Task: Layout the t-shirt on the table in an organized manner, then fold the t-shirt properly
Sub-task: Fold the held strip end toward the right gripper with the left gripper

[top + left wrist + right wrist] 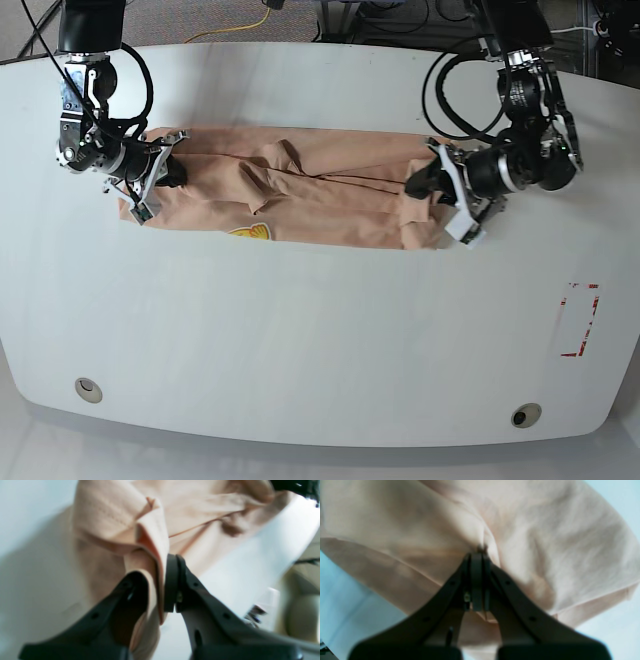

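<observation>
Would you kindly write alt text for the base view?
A peach t-shirt lies stretched in a rumpled band across a white table, each end pinched by a gripper: right gripper at the image's left, left gripper at its right.

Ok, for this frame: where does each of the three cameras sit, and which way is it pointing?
Base: overhead, looking down on the table, the stretched t-shirt and both arms.
Left wrist: on the left arm, looking along the left gripper, whose fingers pinch a fold of shirt.
Right wrist: on the right arm, looking along the right gripper, shut on the cloth.
Shared: every view shows the peach shirt and white tabletop; the base view shows both grippers.
</observation>
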`<state>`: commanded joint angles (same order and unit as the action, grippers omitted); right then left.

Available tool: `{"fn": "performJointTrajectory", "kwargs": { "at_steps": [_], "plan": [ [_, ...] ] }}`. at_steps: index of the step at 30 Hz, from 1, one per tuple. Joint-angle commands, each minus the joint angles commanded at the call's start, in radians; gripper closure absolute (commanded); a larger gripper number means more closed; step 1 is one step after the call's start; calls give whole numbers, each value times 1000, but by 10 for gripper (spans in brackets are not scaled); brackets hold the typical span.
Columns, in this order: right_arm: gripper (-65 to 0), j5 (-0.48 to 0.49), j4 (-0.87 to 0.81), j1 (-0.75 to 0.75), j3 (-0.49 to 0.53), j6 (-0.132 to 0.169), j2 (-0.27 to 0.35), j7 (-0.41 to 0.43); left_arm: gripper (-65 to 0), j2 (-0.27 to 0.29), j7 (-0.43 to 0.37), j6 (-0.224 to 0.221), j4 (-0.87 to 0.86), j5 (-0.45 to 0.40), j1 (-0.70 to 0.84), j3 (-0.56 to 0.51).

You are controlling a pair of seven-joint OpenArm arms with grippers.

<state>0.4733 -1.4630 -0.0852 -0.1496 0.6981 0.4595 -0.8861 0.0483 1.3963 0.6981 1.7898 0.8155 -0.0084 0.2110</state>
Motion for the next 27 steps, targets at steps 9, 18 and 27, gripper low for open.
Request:
{"fn": "performJointTrajectory", "kwargs": {
  "at_steps": [9,18,27],
  "plan": [
    [-5,0,0,-2,0,0,0,0,-3,95,-16,0,-2,-126,-28,-118],
    [-5,0,0,-2,-2,0,0,0,-3,98,-35,0,-11,-157,-34,-163],
    [-5,0,0,-2,-2,0,0,0,-22,98,-35,0,-101,-153,-55,-163]
  ]
}}
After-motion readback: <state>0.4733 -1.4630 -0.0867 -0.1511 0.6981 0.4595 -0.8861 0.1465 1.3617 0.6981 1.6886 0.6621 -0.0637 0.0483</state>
